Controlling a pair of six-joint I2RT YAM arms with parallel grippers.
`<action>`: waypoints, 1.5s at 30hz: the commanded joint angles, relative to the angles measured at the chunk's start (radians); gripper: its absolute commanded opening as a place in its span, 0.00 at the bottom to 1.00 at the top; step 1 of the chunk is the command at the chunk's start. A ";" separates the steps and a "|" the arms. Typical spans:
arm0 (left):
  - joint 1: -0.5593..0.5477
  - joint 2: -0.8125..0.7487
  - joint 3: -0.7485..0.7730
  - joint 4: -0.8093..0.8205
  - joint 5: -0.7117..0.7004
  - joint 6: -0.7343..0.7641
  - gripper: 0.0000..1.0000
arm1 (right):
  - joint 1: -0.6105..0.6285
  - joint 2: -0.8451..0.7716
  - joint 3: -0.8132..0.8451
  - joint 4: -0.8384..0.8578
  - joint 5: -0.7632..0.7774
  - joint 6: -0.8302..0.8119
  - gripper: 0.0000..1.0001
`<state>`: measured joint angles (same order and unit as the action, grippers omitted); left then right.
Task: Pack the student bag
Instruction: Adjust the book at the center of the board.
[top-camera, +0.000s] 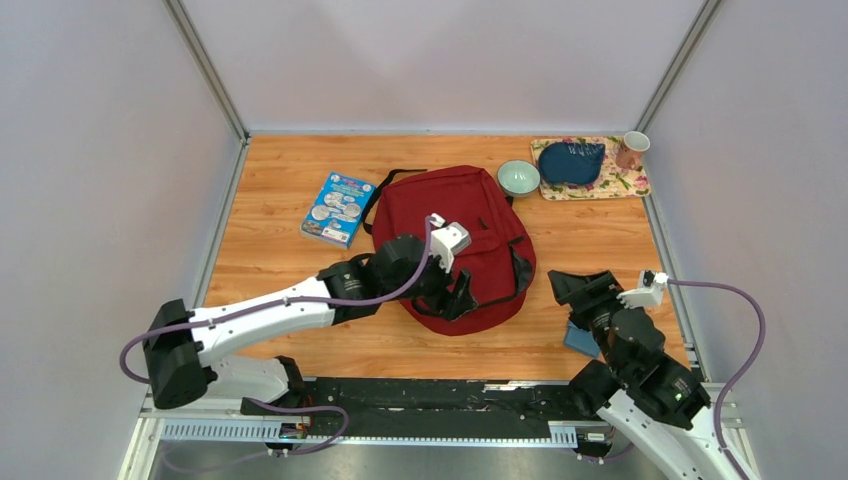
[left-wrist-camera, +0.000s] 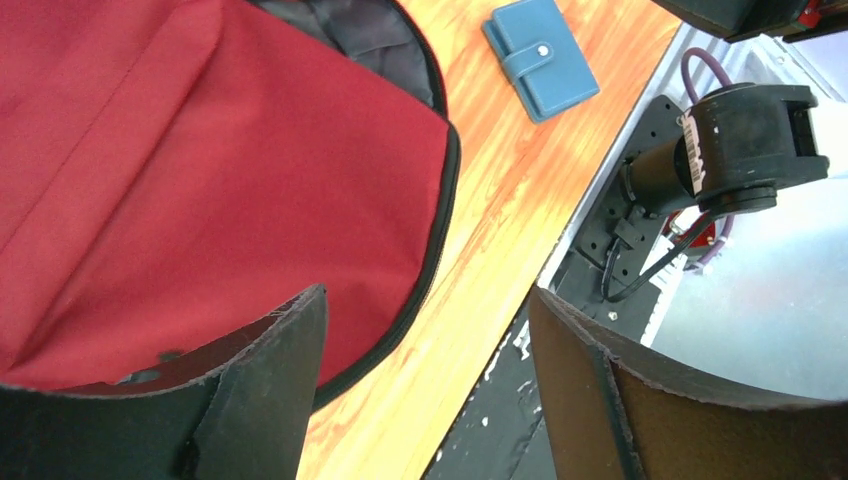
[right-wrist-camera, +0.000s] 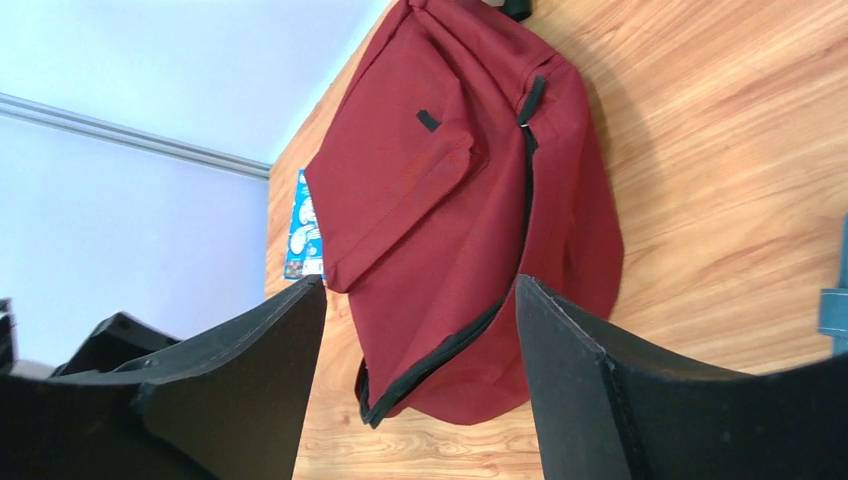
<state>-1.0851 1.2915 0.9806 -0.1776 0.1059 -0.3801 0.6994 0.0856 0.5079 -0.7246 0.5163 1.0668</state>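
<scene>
The student bag (top-camera: 460, 220) is a dark red backpack lying flat mid-table, black zipper along its edge. My left gripper (top-camera: 458, 296) is open and empty, hovering over the bag's near edge. In the left wrist view the bag (left-wrist-camera: 200, 180) fills the left side, with grey lining showing at an open zip at the top. My right gripper (top-camera: 566, 286) is open and empty, right of the bag and apart from it. In the right wrist view the bag (right-wrist-camera: 450, 200) lies ahead between my fingers (right-wrist-camera: 420, 310), and its zipped edge gapes a little at the near end.
A blue picture book (top-camera: 338, 208) lies left of the bag. A small blue wallet (top-camera: 580, 340) lies under my right arm, also in the left wrist view (left-wrist-camera: 540, 55). At back right stand a green bowl (top-camera: 518, 178), a floral tray (top-camera: 625, 186) with a dark blue pouch (top-camera: 570, 160), and a mug (top-camera: 631, 150).
</scene>
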 joint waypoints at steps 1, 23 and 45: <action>-0.004 -0.147 -0.032 -0.051 -0.154 0.027 0.82 | 0.003 0.020 0.041 -0.047 0.045 -0.042 0.73; 0.453 -0.521 -0.273 -0.330 -0.419 -0.080 0.89 | 0.005 0.399 0.167 0.159 -0.269 -0.261 0.85; 1.079 0.051 0.092 -0.292 -0.074 0.164 0.89 | 0.005 0.278 0.211 0.021 -0.276 -0.295 0.85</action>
<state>-0.0528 1.2831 1.0378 -0.5121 -0.0349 -0.2806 0.6994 0.3721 0.7006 -0.6762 0.2264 0.7918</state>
